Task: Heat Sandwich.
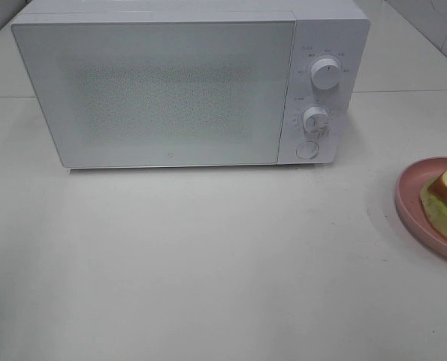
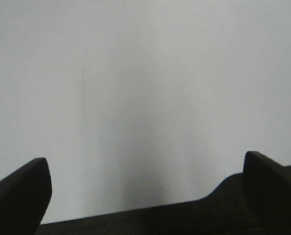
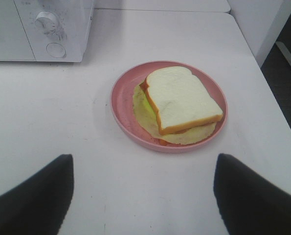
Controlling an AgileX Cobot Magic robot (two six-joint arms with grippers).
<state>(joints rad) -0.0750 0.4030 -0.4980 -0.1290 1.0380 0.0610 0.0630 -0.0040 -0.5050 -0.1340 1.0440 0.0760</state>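
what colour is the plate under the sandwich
Pink; the plate shows best in the right wrist view.

Exterior high: looking steeply down on the microwave point(image 1: 185, 83) from its door side, pink plate point(image 1: 415, 199) cut by the frame edge. Right wrist: low and near, facing the plate point(image 3: 123, 105) with the microwave point(image 3: 42, 29) corner beyond, both shared. Left wrist: close over bare table point(image 2: 145, 88), away from the microwave.

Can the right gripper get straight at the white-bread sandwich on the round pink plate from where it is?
Probably yes. The right gripper is open, and only bare white table lies between it and the white-bread sandwich sitting uncovered on the round pink plate.
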